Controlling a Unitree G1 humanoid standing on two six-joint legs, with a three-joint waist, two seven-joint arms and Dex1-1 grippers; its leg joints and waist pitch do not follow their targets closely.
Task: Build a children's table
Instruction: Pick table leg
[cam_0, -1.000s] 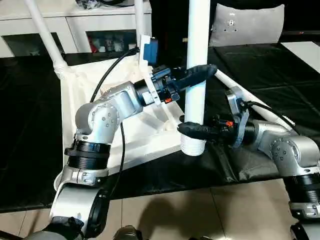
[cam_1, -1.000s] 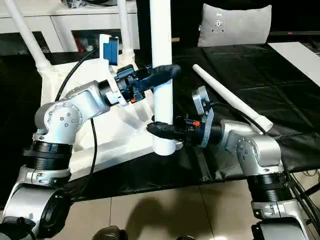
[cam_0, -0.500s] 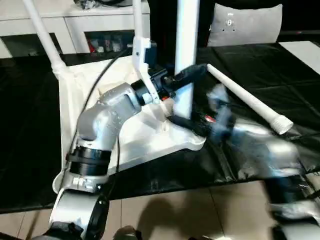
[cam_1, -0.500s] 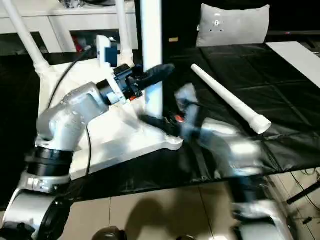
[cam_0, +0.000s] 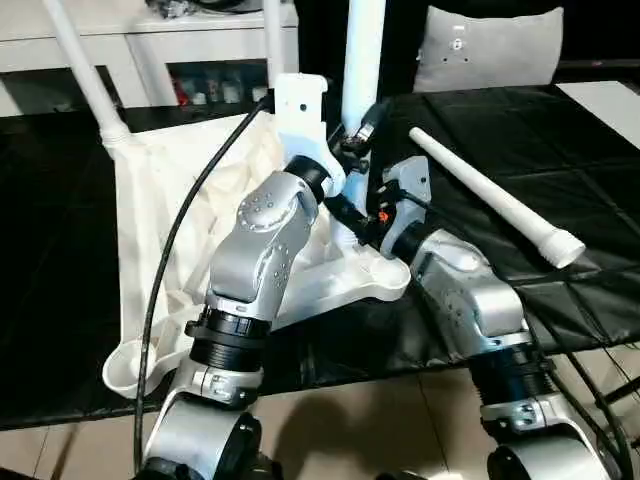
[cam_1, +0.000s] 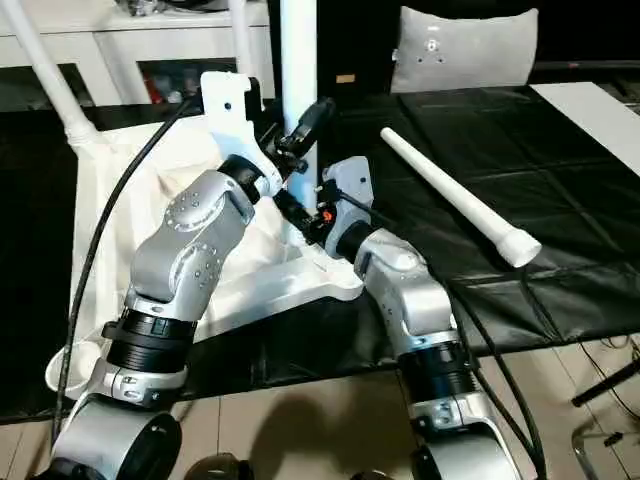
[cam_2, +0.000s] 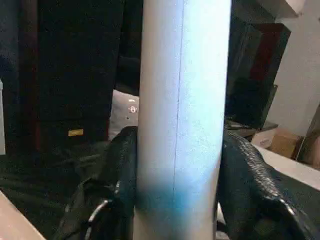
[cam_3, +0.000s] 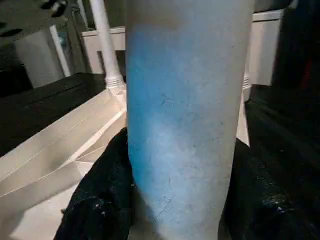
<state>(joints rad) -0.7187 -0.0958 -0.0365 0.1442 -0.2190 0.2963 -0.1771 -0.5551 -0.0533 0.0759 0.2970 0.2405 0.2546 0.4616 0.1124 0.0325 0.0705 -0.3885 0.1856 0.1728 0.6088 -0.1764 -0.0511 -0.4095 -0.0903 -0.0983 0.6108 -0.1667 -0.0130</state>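
Left eye view: the robot looks down over its two silver forearms at a white plastic tabletop (cam_0: 180, 210) lying upside down on a work table covered in black cloth (cam_0: 560, 130). Its ribbed underside faces up. Two white legs already stand in the far corners: one at the far left (cam_0: 85, 70) and another further along the back edge (cam_0: 272, 30).

A third white leg (cam_0: 362, 60) stands upright near the tabletop's near right corner, its long axis vertical and its top running out of the picture. Both claws are clamped on it. The left claw (cam_0: 358, 125) grips the leg higher up; in the left wrist view its black fingers (cam_2: 120, 180) press either side of the white tube. The right claw (cam_0: 345, 215) grips the same leg lower down, close to the foot; in the right wrist view its black fingers (cam_3: 100, 200) wrap the tube's base just above the tabletop.

The leg's lower end sits right at the corner socket, but the claws hide the joint, so it cannot be told whether the leg is fully screwed home. The next move likely turns on keeping the leg straight above the socket and turning it to screw it in. The right claw is nearer the socket.

A fourth white leg (cam_0: 490, 195) lies loose on the black cloth to the right, angled away, well apart from both claws.
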